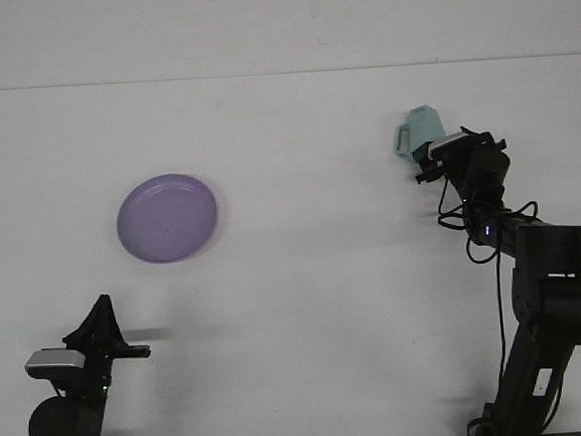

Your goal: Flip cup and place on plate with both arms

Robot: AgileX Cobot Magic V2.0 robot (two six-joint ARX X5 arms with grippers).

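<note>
**Operator:** While you're stretched out like that, start with what's nearest to you and tell me where things stand.

**Robot:** Nearest is my left gripper [103,316], parked low at the near left corner of the table [307,307]. It points forward and touches nothing. From this angle its fingers overlap into one dark wedge, so I cannot tell whether they are apart or together.

**Operator:** And further out?

**Robot:** On the left, well apart from everything else, lies the purple plate [168,218]. It is bare, with nothing on it. To the right and farther back, my right gripper [436,158] is reaching out to the cup [421,134]. The wrist covers the cup's lower right part, so any contact there is hidden. That claw is spread wide, but I cannot say whether it already has hold of the cup.

**Operator:** So how much of the job is done?

**Robot:** Very little, I judge. The cup is on the far right of the table, well away from the plate, and not flipped. Whether the grasp itself is made, I cannot say. Lifting, turning it over, the pass to my left arm and the placing on the plate all remain.

**Operator:** Describe the cup.

**Robot:** It is pale teal and faceted rather than smooth, with angular sides. It is narrower at the far end and wider towards me, and a small handle sticks out on its left side. It seems to sit mouth down or tipped, though I can't be sure which.
</note>
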